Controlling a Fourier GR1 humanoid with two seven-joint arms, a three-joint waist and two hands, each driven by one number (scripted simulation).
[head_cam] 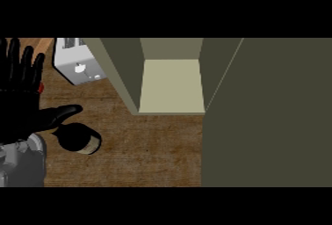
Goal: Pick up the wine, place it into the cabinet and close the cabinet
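Observation:
The wine bottle (79, 138) stands on the wooden counter (149, 149) at the left, seen from above as a dark round shape with a tan label on its lower right side. My left hand (19, 101) is just up and left of it, fingers straight and pointing up, thumb stretched out right above the bottle; it holds nothing. The cabinet (170, 85) is open in the middle, its pale shelf bare. Its door (269, 114) hangs open and fills the right side. My right hand does not show.
A white toaster (77, 63) sits at the back left, beside the cabinet's left wall (120, 72). A small red thing (41, 88) peeks out behind my left hand. Bare wood lies between the bottle and the cabinet front.

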